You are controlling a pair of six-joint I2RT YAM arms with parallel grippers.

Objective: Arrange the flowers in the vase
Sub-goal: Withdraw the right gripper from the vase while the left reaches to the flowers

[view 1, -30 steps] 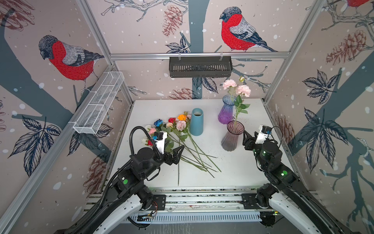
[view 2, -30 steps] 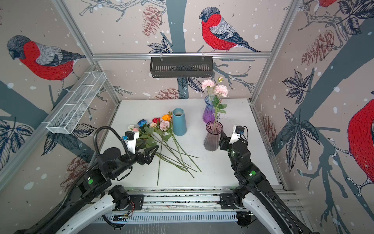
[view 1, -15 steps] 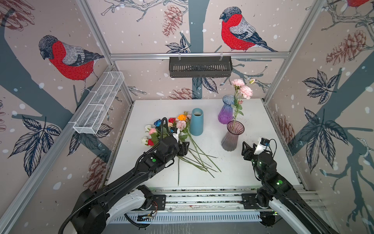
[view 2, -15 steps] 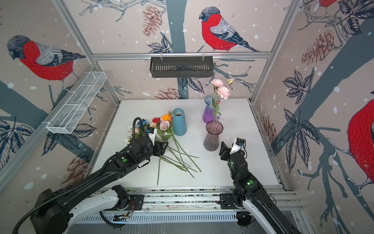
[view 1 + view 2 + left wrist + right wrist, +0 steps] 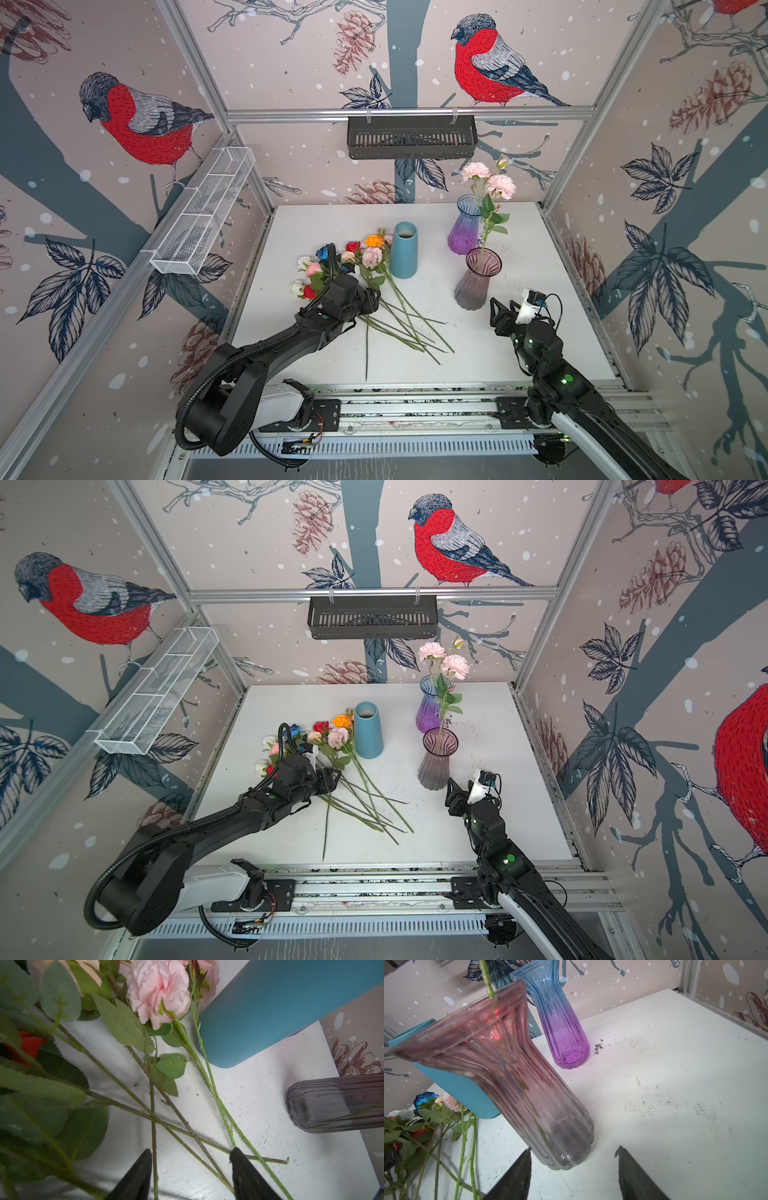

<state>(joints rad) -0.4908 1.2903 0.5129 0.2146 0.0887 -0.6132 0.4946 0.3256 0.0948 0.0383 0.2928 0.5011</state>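
Note:
The flowers [image 5: 353, 262] [image 5: 328, 737] lie in a heap on the white table, heads toward the left wall and green stems fanning toward the front. My left gripper [image 5: 374, 301] [image 5: 334, 779] [image 5: 190, 1154] hovers low over the stems, its jaws apart. Several thin stems [image 5: 153, 1147] run between the jaws, none pinched. A smoky pink glass vase [image 5: 473, 286] [image 5: 435, 766] [image 5: 529, 1088] stands upright with one pink spray [image 5: 488, 178] in it. My right gripper [image 5: 500, 307] [image 5: 455, 789] [image 5: 574, 1150] is open and empty, just in front of that vase's base.
A blue ceramic vase [image 5: 404, 249] [image 5: 270, 1007] stands beside the flower heads. A purple-blue glass vase [image 5: 464, 232] [image 5: 562, 1028] sits behind the smoky one. A black basket [image 5: 411, 137] hangs on the back wall and a white wire shelf [image 5: 203, 216] on the left wall.
My left arm has reached forward over the flower stems and its jaws have narrowed. My right gripper has moved down beside the smoky vase, and the pink spray in it has swayed.

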